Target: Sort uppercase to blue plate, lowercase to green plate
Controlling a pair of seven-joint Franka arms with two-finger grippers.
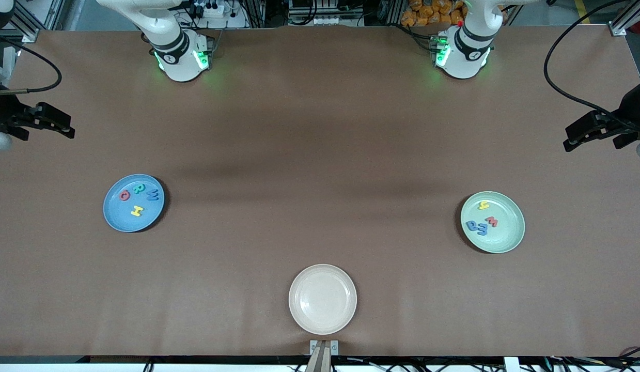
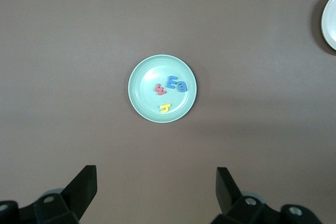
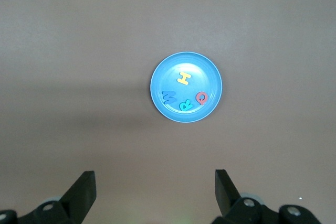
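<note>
The blue plate (image 1: 118, 214) (image 3: 210, 80) lies toward the right arm's end of the table. On it are the uppercase letters: red Q (image 1: 124, 195), green R (image 1: 139, 188), blue W (image 1: 152, 194) and yellow H (image 1: 137, 211). The green plate (image 1: 505, 232) (image 2: 142, 77) lies toward the left arm's end and holds the lowercase letters: yellow h (image 1: 483, 205), red m (image 1: 491, 221), and blue a and m (image 1: 477, 226) side by side. My right gripper (image 1: 66, 128) (image 3: 156, 184) hangs open and empty high over the table's end beside the blue plate. My left gripper (image 1: 570, 138) (image 2: 156, 182) hangs likewise open and empty beside the green plate.
A cream-white plate (image 1: 323, 298) with nothing on it sits close to the table's edge nearest the front camera, midway between the two coloured plates; its rim (image 2: 331, 22) shows in the left wrist view. The brown tabletop (image 1: 320, 170) is bare between the plates.
</note>
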